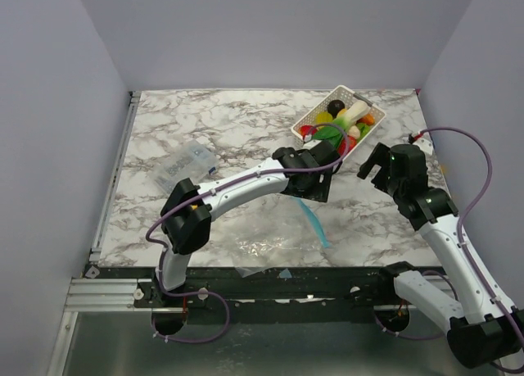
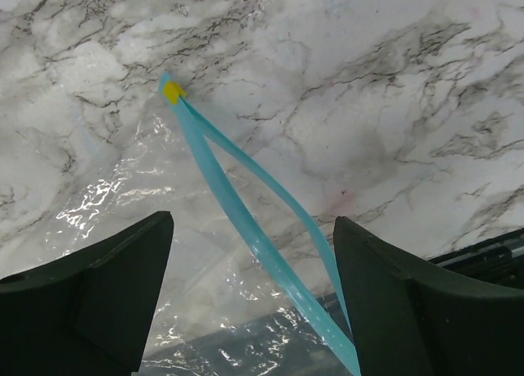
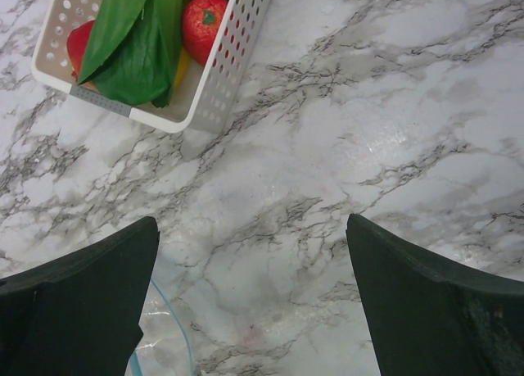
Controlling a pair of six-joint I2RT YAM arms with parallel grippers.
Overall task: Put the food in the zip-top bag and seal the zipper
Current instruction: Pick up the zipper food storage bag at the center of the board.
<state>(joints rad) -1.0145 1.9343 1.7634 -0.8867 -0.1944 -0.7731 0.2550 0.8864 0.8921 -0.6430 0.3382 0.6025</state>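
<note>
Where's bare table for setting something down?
Bare: back of table between packet and basket; also front left, before the packet. Crowded: around the bag, left pincer and basket.

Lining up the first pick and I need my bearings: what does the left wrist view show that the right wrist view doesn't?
Left wrist only: the zipper with its two tracks spreading apart from a yellow tab.
Right wrist only: a corner of the basket, holding a green leaf and a red fruit.
Both: the marble table and the clear bag. The right wrist catches only a sliver of it, with a thin blue edge, at bottom left.
</note>
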